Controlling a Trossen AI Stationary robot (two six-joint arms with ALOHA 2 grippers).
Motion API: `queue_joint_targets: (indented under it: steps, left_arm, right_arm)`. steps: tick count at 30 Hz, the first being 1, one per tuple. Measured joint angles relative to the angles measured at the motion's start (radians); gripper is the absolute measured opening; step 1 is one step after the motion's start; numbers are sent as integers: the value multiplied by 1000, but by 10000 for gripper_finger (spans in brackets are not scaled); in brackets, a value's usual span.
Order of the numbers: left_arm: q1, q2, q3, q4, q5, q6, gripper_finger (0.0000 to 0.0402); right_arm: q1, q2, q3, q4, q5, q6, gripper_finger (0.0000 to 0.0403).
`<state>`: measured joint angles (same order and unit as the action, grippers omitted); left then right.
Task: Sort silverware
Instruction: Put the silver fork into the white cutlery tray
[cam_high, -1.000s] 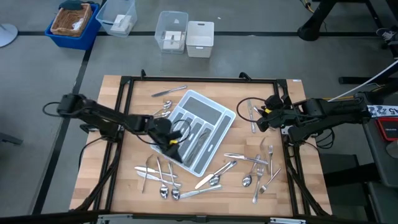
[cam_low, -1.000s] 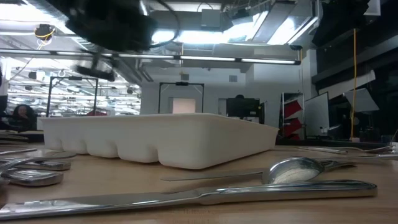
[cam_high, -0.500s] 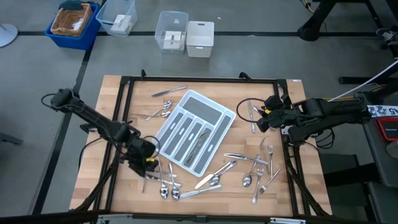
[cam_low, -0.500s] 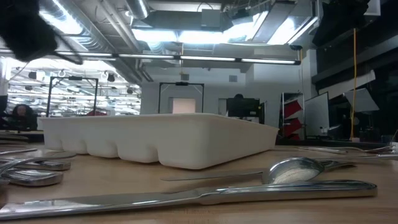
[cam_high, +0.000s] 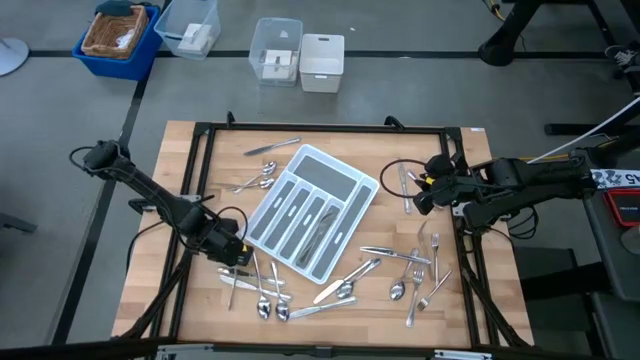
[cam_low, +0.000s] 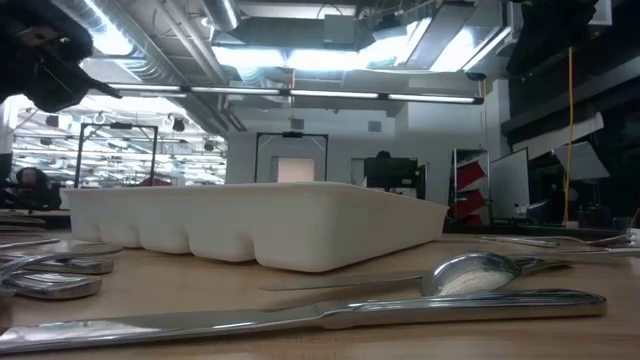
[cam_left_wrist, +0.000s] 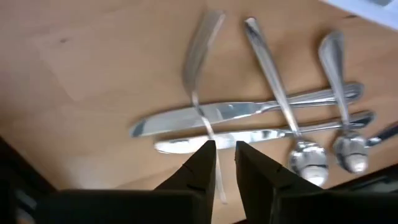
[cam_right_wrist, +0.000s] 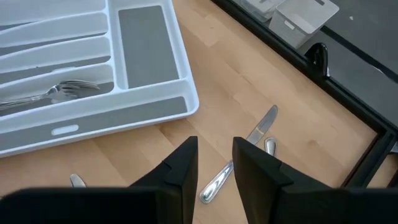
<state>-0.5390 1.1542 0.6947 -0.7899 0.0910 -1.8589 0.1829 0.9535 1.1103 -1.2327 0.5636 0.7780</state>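
Left gripper (cam_high: 238, 256): high view, seen low over the table's near-left area, just off the tray's near-left corner, above the loose cutlery pile. Finger gap cannot be made out from above.
Right gripper (cam_high: 420, 193): high view, parked over the table's right side, beside the tray's right edge; a knife and spoon lie just under and beyond it.
Tray (cam_high: 352, 183): high view, light grey, set diagonally mid-table, long axis running from far-right to near-left. One fork is seen lying along a long compartment.
Silverware (cam_high: 262, 292): high view, scattered in a band along the near edge, a few more pieces left and behind the tray and on the right. Axes are mixed; most near pieces lie roughly diagonal.
Low view: tray wall (cam_low: 250, 225) is seen mid-frame. A knife (cam_low: 300, 320) lies across the foreground, long axis left-right, with a spoon (cam_low: 480, 272) just behind it, bowl toward the left. A dark arm part shows at upper left.
Left wrist view: own fingers (cam_left_wrist: 199, 168) are held narrowly apart, nothing gripped. A fork (cam_left_wrist: 200, 68) runs between the tips, its handle end in the gap; contact cannot be told. Two knives (cam_left_wrist: 211, 115) lie crosswise under the fork, and two spoons (cam_left_wrist: 305, 155) lie beside them.
Right wrist view: own fingers (cam_right_wrist: 180, 168) are held apart, nothing between them. A fork (cam_right_wrist: 56, 92) is seen lying lengthwise in a long compartment of the tray (cam_right_wrist: 186, 102). A knife (cam_right_wrist: 264, 123) and a spoon handle (cam_right_wrist: 217, 182) lie on the wood just past the tips.
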Motion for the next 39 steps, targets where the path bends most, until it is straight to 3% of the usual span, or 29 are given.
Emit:
queue_joint_targets:
  steps: [11, 29, 33, 36, 39]
  left_arm:
    - [-6, 30, -1, -20, 0, 27, 136]
    - [-9, 325, -1, 49, 1, 24, 140]
    - [-9, 334, 1, 55, 3, 23, 114]
    - [-8, 334, 1, 61, 3, 22, 74]
    - [-7, 334, 1, 68, 3, 20, 30]
  right_arm:
    - [0, 0, 0, 0, 0, 1, 104]
    - [0, 0, 0, 2, 0, 1, 104]
    - [0, 0, -8, 5, 19, 54, 104]
    - [-16, 0, -47, -1, 51, 156, 104]
    - [-70, 0, -107, 0, 17, 211, 104]
